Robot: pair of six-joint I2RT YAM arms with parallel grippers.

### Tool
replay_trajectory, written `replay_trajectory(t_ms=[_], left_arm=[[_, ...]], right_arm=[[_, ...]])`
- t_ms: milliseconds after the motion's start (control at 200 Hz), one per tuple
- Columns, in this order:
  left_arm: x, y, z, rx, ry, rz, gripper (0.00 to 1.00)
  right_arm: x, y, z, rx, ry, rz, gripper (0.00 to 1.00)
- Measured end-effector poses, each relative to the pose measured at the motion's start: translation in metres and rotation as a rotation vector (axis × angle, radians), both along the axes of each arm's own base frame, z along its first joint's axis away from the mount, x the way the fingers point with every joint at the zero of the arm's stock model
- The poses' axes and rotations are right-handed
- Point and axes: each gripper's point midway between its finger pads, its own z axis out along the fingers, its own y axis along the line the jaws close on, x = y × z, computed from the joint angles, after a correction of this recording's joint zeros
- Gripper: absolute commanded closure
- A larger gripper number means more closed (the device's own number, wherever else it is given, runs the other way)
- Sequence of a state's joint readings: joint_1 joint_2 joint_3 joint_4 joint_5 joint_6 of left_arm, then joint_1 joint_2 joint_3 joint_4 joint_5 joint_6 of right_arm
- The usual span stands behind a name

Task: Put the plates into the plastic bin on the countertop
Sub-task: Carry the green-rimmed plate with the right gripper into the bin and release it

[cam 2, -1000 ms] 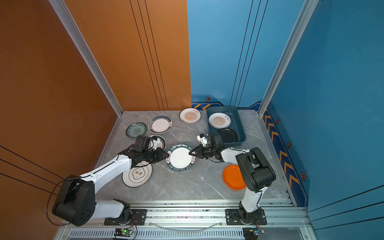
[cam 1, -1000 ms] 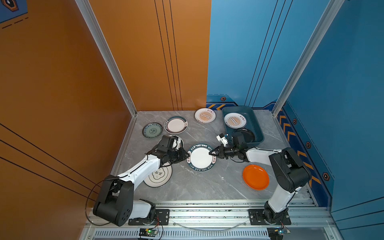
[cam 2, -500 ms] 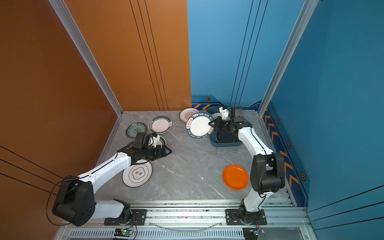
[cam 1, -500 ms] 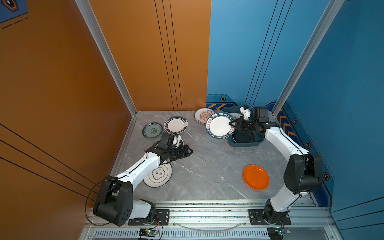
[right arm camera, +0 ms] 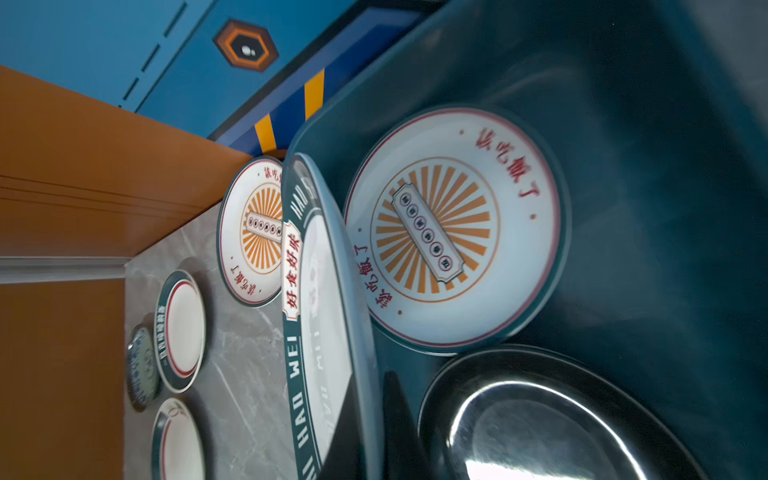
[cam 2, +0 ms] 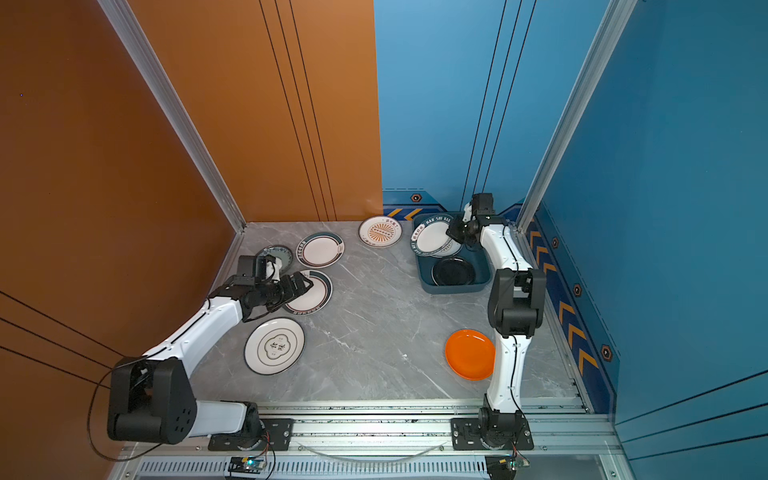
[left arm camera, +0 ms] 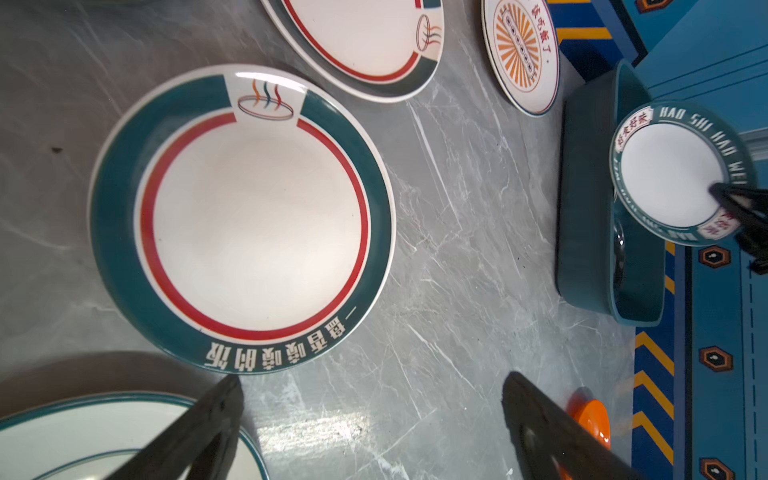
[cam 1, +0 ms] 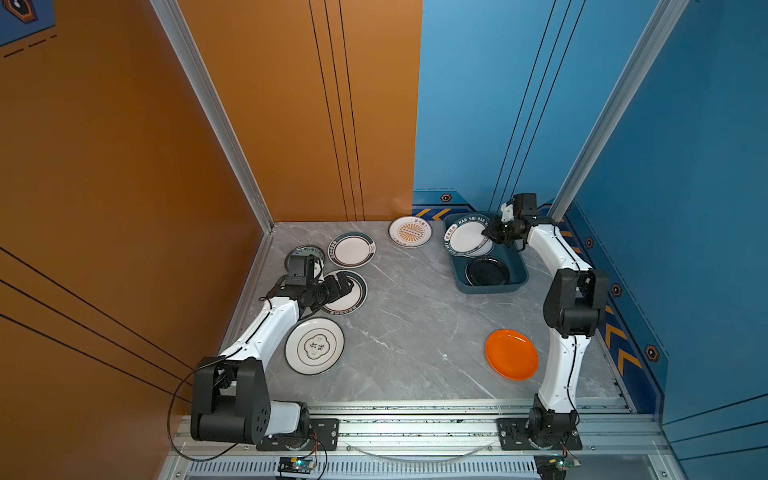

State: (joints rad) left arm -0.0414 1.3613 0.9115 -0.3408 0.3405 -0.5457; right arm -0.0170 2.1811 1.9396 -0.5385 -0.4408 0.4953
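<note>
Now | left hand (left arm camera: 372,380) spread | right hand (cam 1: 488,236) pinching lettered plate (cam 1: 467,237), carried apparently over plastic bin (cam 1: 490,287)

The dark teal plastic bin (cam 1: 490,288) sits at the far right of the grey marbled table (cam 1: 415,332). Inside lie a black plate (cam 1: 487,271) and a white sunburst plate (right arm camera: 453,232). Above this one a green-rimmed lettered plate (cam 1: 467,237) hangs tilted, pinched at its rim by the right end effector (cam 1: 486,235).

Flat on the table are:
- a second sunburst plate (cam 1: 410,231), left of the bin
- two green-rimmed white plates (cam 1: 352,249) (cam 1: 353,295)
- a teal patterned plate (cam 1: 309,250)
- a cream plate (cam 1: 314,345)
- an orange plate (cam 1: 511,354), near right
</note>
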Motion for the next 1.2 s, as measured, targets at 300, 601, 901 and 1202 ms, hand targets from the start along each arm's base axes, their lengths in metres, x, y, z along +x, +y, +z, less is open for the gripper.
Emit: replay_trajectory(t_ms=[300, 601, 901, 1202], left_arm=[[0.001, 0.009, 0.002, 0.0, -0.006, 0.016, 0.02], [0.001, 0.015, 0.002, 0.001, -0.004, 0.019, 0.02], [0.004, 0.028, -0.003, 0.014, 0.004, 0.048, 0.02], [0.014, 0.039, -0.034, 0.078, 0.074, 0.056, 0.02]], right_arm=[[0.011, -0.012, 0.006, -0.011, -0.022, -0.032, 1.0], [0.014, -0.066, -0.023, 0.008, 0.026, -0.157, 1.0], [0.021, -0.063, -0.06, 0.043, 0.085, -0.184, 1.0], [0.044, -0.042, -0.061, -0.007, 0.056, -0.168, 0.76]])
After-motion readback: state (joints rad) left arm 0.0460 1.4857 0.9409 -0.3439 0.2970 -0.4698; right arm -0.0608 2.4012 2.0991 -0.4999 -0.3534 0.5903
